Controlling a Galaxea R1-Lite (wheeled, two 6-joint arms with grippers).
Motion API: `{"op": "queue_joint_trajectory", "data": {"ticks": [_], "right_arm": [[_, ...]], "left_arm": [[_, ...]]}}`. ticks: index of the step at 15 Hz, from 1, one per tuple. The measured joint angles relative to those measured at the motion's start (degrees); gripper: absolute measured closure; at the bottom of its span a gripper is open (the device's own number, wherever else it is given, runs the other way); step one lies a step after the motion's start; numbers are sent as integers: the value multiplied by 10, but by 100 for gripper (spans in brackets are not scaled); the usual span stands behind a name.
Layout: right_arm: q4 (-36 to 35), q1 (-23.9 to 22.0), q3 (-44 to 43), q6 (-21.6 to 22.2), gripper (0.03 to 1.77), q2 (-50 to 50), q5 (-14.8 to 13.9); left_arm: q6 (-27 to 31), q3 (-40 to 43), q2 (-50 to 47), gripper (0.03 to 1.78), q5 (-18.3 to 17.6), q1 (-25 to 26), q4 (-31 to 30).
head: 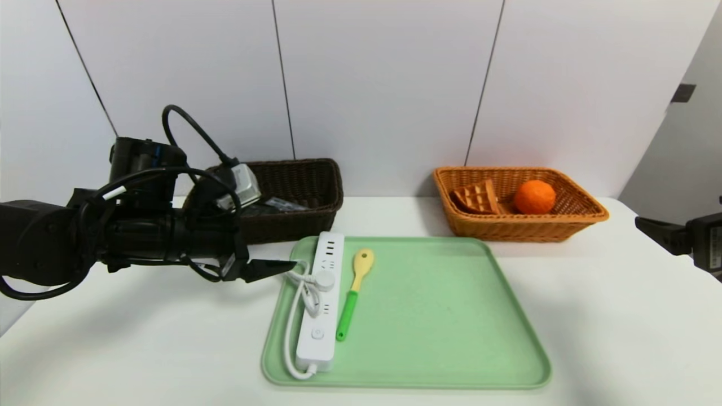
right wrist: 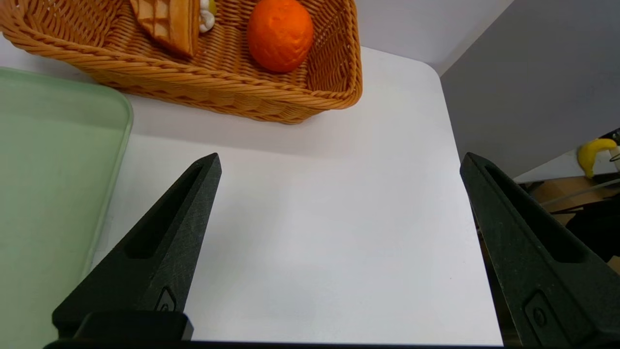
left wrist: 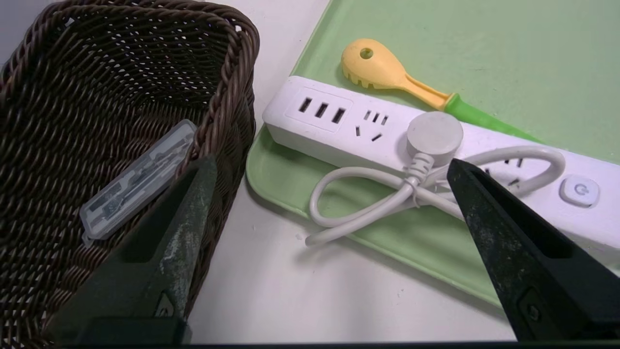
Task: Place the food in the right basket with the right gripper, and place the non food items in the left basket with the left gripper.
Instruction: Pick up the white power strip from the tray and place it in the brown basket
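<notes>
A white power strip (head: pixel 320 304) (left wrist: pixel 348 121) with its looped cord lies on the left side of the green tray (head: pixel 440 327), beside a yellow spoon with a green handle (head: pixel 354 290) (left wrist: pixel 382 72). My left gripper (head: pixel 271 268) (left wrist: pixel 332 169) hangs open over the table between the dark brown basket (head: pixel 293 192) (left wrist: pixel 97 97) and the tray's edge, holding nothing. A clear plastic case (left wrist: pixel 138 179) lies inside the brown basket. The orange basket (head: pixel 519 225) (right wrist: pixel 203 77) holds a waffle (head: pixel 476 197) (right wrist: pixel 169 19) and an orange (head: pixel 534 196) (right wrist: pixel 280 33). My right gripper (right wrist: pixel 339 165) is open and empty at the table's right edge.
A white wall stands right behind both baskets. The table's right edge (right wrist: pixel 465 194) runs close to the right gripper, with the floor and a banana-shaped thing (right wrist: pixel 593 152) beyond it. The right half of the tray (right wrist: pixel 48 169) is bare.
</notes>
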Motion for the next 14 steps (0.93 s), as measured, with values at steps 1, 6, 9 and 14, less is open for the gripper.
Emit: {"op": "queue_joint_trajectory", "data": {"ticks": [1,6,9,14], "right_arm": [[0,0,0,0,10,0,0],[0,0,4,1,10,-1,6],[-4,0,8,11,10,-1,8],[-5,1,11,13,10,2,8]], "left_arm": [[27,8,-4,12,-3,5,0],[91,51,-22,12,-23,35,4],[93,54,-12,12,-23,38,3],[107,47,17,12,-23,37,0]]}}
